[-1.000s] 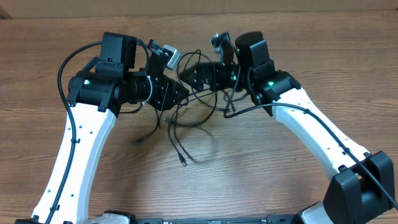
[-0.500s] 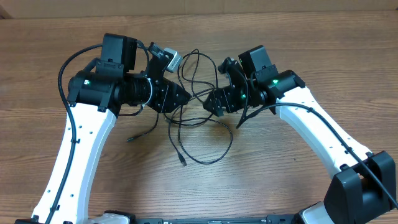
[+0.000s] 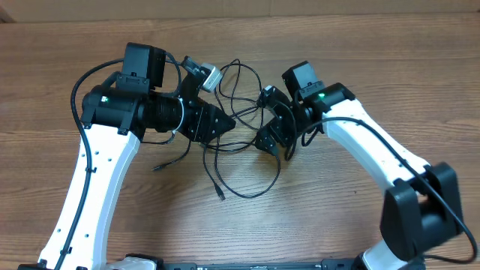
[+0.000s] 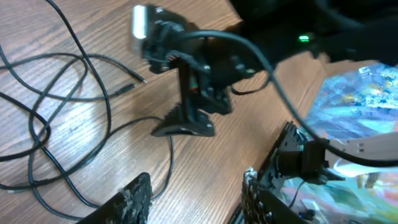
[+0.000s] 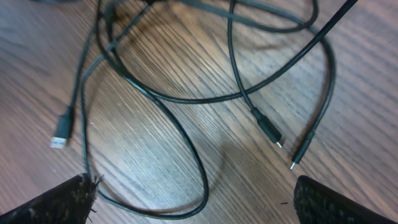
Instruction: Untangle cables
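Several thin black cables (image 3: 241,161) lie in tangled loops on the wooden table between my two arms. In the overhead view one plug end (image 3: 220,196) lies toward the front and another (image 3: 157,167) to the left. My left gripper (image 3: 219,124) is open at the left edge of the tangle; its wrist view shows its jaws (image 4: 196,199) wide apart with loops (image 4: 68,93) to the left. My right gripper (image 3: 267,139) is open at the right edge. Its jaws (image 5: 202,205) hover over a cable loop (image 5: 186,134), two dark plugs (image 5: 268,132) and a light-coloured plug (image 5: 60,135).
The table is bare brown wood (image 3: 315,217). A thick black cable (image 3: 79,82) arcs from the left arm. The left wrist view shows the right arm's gripper (image 4: 186,118) resting near the table and colourful clutter (image 4: 360,99) beyond the table edge.
The right gripper has come down and swung toward the front of the tangle. The cables, lifted a second ago, now lie spread on the table. The left arm has barely moved.
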`<move>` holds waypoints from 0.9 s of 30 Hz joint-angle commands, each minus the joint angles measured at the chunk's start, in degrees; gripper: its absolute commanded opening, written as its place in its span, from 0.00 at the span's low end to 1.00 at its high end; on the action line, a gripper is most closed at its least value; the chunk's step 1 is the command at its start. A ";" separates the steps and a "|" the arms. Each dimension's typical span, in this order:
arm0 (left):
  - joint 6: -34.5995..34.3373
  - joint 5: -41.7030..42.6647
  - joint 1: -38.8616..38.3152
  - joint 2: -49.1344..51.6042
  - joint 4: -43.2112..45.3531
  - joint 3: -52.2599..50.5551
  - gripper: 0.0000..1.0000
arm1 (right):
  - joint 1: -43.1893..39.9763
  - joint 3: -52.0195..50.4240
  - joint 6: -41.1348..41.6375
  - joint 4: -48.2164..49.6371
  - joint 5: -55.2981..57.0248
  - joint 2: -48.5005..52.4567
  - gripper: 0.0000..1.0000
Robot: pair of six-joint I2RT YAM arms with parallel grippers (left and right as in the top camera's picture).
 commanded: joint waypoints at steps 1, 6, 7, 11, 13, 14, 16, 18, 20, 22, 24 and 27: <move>-0.39 1.68 0.07 -0.28 -0.33 -0.33 0.47 | -0.04 0.31 -1.09 0.61 0.46 2.51 0.96; -0.39 1.68 0.07 -0.28 -0.35 -0.33 0.47 | -0.04 0.28 -1.14 0.70 -3.28 5.22 0.93; -0.39 1.68 0.07 -0.28 -0.35 -0.33 0.47 | -0.04 0.31 -1.14 0.66 -4.26 5.73 0.92; -0.42 1.68 0.07 -0.28 -0.59 -0.33 0.48 | -0.02 0.31 -1.11 -0.02 -7.19 7.50 0.88; -0.39 1.68 0.07 -0.28 -0.72 -0.33 0.48 | 0.00 0.28 -1.09 -0.57 -7.34 8.74 0.83; -0.42 1.68 0.07 -0.28 -0.81 -0.33 0.48 | 0.00 0.28 -1.09 -0.76 -7.37 9.25 0.79; -0.42 1.68 0.07 -0.28 -1.03 -0.33 0.48 | 0.00 0.28 -0.90 -1.14 -7.61 10.43 0.73; -0.39 1.68 0.07 -0.28 -1.22 -0.33 0.47 | 0.00 0.28 -0.90 -1.44 -8.50 11.52 0.58; -0.42 1.68 0.07 -0.28 -1.27 -0.33 0.48 | 0.02 0.28 -0.90 -1.49 -9.16 12.46 0.34; -0.42 1.68 0.07 -0.28 -1.22 -0.33 0.47 | 0.13 0.28 -0.87 -1.51 -10.25 13.16 0.06; -0.39 1.70 0.07 -0.28 -1.22 -0.33 0.48 | 0.37 0.28 -0.90 -1.60 -10.60 13.31 0.04; -0.42 1.68 0.04 -0.28 -1.25 -0.33 0.48 | 0.61 0.31 -0.90 -0.87 -10.86 13.29 0.04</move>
